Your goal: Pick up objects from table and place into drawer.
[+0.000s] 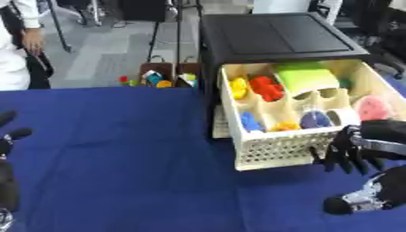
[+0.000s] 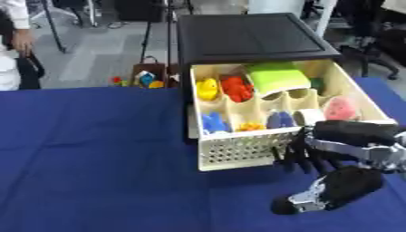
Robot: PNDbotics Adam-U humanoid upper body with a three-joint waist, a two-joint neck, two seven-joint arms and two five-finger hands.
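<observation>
My right hand (image 2: 305, 156) hangs at the front right corner of the drawer (image 1: 277, 152), fingers straight and pointing down against the perforated front panel, holding nothing. The right eye view shows more of the hand, wrist and black forearm; in both views the forearm runs off the picture's right edge. My left hand (image 1: 8, 136) shows only in the left eye view, at the left edge, resting over the blue worktop (image 1: 119, 158) with fingers relaxed and empty; the right eye view does not catch it.

The cream drawer stands pulled out of the black cabinet (image 2: 250, 38), its long axis running from the cabinet toward me, open face up. Inside, in the far compartments: a yellow toy (image 2: 207, 89), a red toy (image 2: 236, 88) and a green block (image 2: 277, 76) lying tilted across the dividers. Nearer the front: a blue object (image 2: 212, 121), a small orange thing (image 2: 252, 126), a blue-purple round object (image 2: 280, 120), a white roll (image 2: 309, 116) and a pink rounded object (image 2: 342, 108) at the right side. I can read no writing or label on any of it.

Beyond the worktop's far edge, a brown box (image 1: 162, 74) on the floor holds small coloured toys.
</observation>
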